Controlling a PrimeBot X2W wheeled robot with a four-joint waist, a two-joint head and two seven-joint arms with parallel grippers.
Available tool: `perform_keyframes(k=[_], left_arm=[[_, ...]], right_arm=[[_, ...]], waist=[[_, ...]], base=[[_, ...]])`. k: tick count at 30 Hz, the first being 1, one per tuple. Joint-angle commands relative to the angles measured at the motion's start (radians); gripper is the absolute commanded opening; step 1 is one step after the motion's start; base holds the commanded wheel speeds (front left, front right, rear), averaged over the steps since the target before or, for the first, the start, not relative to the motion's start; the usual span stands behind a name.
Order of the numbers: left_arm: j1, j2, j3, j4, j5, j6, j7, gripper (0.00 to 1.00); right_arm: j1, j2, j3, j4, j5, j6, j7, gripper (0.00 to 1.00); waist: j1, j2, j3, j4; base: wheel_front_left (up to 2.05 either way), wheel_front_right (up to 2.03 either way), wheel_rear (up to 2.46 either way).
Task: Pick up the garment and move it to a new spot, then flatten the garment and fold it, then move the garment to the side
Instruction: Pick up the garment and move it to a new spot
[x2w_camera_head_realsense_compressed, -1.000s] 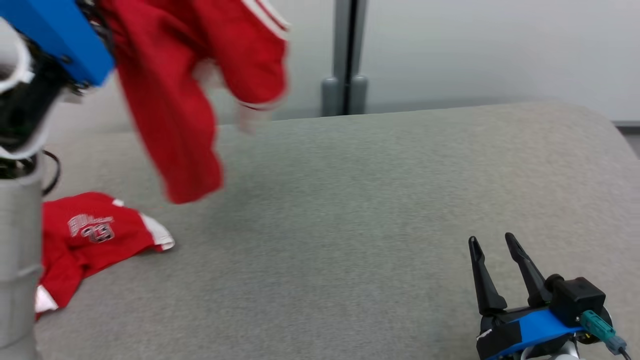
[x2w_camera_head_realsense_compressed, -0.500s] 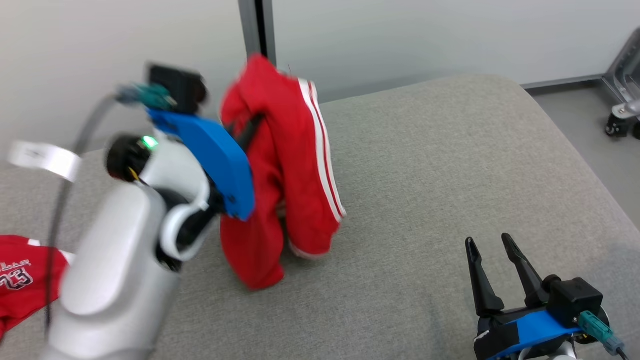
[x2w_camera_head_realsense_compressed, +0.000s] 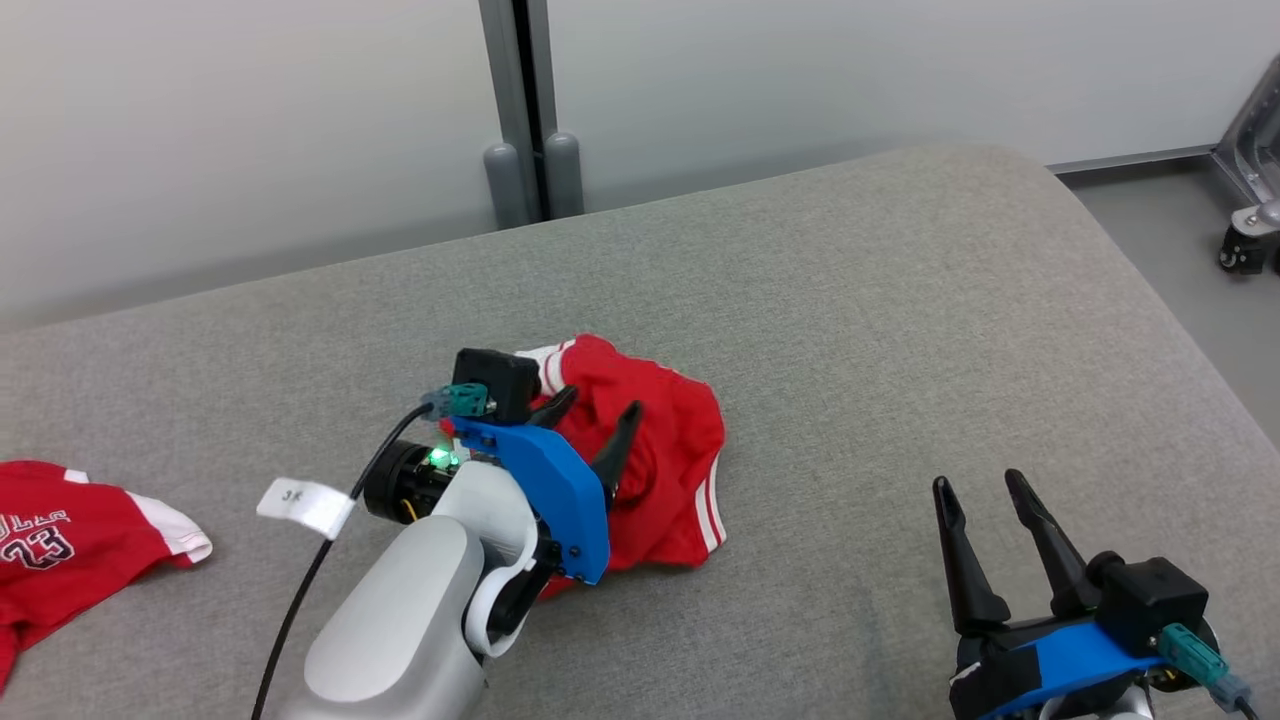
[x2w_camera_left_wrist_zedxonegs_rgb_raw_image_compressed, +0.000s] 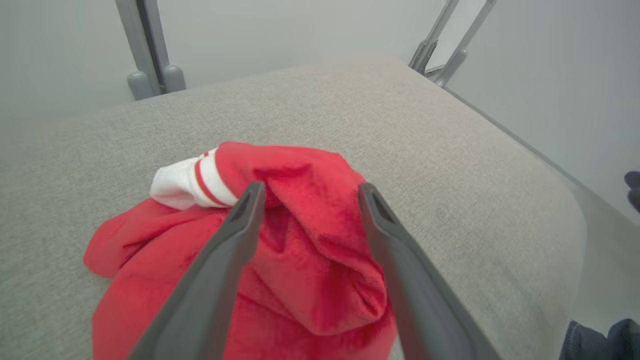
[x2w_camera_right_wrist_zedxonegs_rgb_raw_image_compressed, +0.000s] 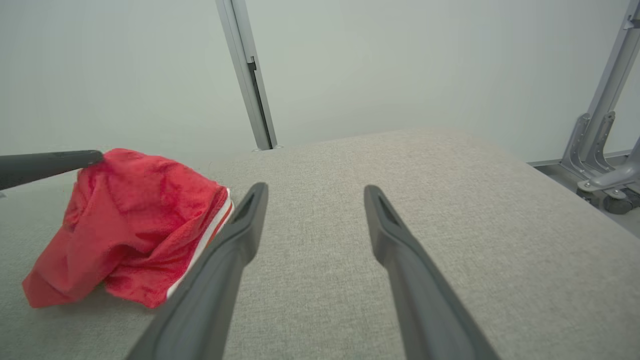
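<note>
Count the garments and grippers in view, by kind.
Red garments: 2, the crumpled red garment mid-surface and the red jersey marked 23 at the left edge
Grippers: 2, the left gripper over the crumpled one and the right gripper over bare surface, both open
Total: 4

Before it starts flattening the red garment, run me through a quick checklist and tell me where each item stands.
1. The garment lies on the grey surface: ok.
2. The left gripper is open: ok, fingers spread over the heap.
3. Its fingers are clear of the cloth: cannot tell.
4. The garment is flat: not ok, crumpled.
5. The right gripper is open, empty, apart from the garment: ok.
6. The second red jersey is out of the way: ok, far left.
</note>
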Motion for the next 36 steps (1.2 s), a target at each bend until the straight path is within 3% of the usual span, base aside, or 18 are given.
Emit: perform_keyframes(k=[1,8,16,26,36], left_arm=[[0.014,0.0,0.011,0.001,-0.009,-0.004,-0.028,1.0],[0.098,-0.011,0.087,-0.056,-0.059,-0.01,-0.276,1.0],[0.234,0.041,0.176,-0.121,-0.033,0.033,-0.505,1.0],[0.444,0.081,0.316,-0.266,0.104,0.074,-0.541,1.0],[0.556,0.108,0.38,-0.257,0.193,0.082,-0.542,1.0]], right_arm=[[0.006,-0.003,-0.004,-0.001,0.003,0.0,0.0,1.0],[0.022,-0.003,-0.029,-0.011,-0.005,0.0,0.006,1.0],[0.03,-0.003,-0.04,-0.017,-0.013,0.0,0.018,1.0],[0.051,-0.003,-0.041,-0.013,-0.005,0.0,0.028,1.0],[0.066,-0.003,-0.047,0.001,0.002,0.0,0.056,1.0]], waist=[[0.0,0.0,-0.005,0.014],[0.0,0.0,-0.025,0.085],[0.0,0.0,-0.044,0.158],[0.0,0.0,-0.08,0.199],[0.0,0.0,-0.083,0.216]], base=[[0.0,0.0,0.0],[0.0,0.0,0.0],[0.0,0.0,0.0],[0.0,0.0,0.0],[0.0,0.0,0.0]])
